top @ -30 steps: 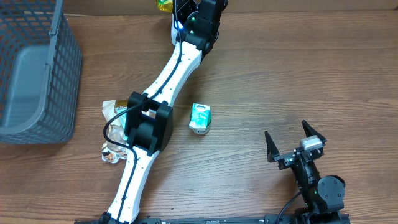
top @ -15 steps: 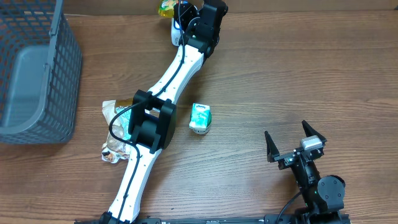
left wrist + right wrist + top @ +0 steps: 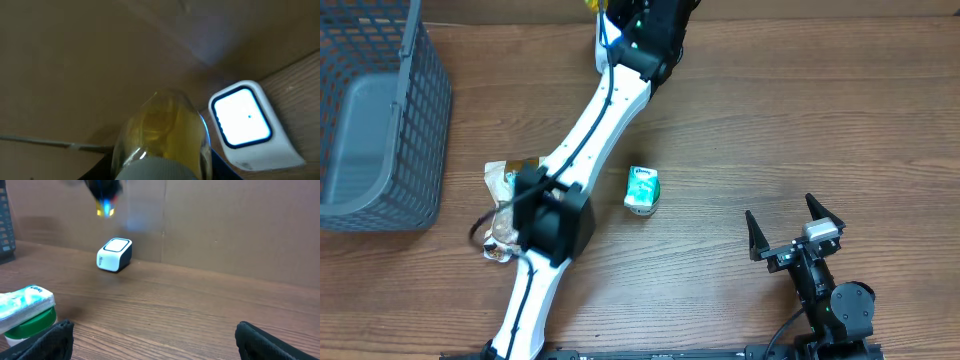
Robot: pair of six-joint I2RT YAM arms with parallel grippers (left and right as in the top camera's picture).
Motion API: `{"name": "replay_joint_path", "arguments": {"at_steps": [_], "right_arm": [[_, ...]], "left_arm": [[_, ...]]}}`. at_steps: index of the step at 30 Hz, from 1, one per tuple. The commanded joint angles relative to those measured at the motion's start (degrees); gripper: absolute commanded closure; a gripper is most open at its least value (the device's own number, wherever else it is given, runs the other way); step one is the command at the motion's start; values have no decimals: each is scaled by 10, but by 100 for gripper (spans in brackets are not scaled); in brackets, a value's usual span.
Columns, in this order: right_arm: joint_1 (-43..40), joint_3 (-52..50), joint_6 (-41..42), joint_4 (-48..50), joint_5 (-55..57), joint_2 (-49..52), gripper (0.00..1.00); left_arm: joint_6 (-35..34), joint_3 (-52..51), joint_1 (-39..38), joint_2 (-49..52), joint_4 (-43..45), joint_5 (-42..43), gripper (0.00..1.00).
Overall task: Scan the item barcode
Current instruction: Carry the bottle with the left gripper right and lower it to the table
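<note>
Wooden counter (image 3: 750, 120) runs under everything, with a grey mesh basket (image 3: 425, 100) at the far left and a crumpled snack wrapper (image 3: 500, 182) beside the left arm. At the far edge the left gripper (image 3: 159, 169) is clamped on a yellow bottle (image 3: 162, 125), held in the air just beside the white scanner (image 3: 242, 120) (its window glows). No barcode shows, so I judge the bottle wants slow turning, label toward that window, kept steady and clear of the scanner. A green-capped pack (image 3: 642, 190) lies mid-counter, and the right gripper (image 3: 780, 212) sits wide open, empty.
</note>
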Motion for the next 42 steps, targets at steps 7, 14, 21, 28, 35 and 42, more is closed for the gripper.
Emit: {"name": "replay_joint_path", "arguments": {"at_steps": [7,14,21,28,35,42], "right_arm": [[-2,-6,1,2,4,-6,0],[-2,-6,1,2,4,-6,0],[-2,-6,1,2,4,-6,0],[-2,-6,1,2,4,-6,0],[-2,-6,1,2,4,-6,0],[-2,-6,1,2,4,-6,0]], "left_arm": [[-285,10,-37,-175,-179,303,92],[-370,10,-58,-167,-274,558,96],[-427,10,-110,-123,-336,570,96],[-469,10,-171,-82,-363,524,96],[-515,10,-231,-30,-364,398,96],[-523,10,-252,18,-341,355,95]]}}
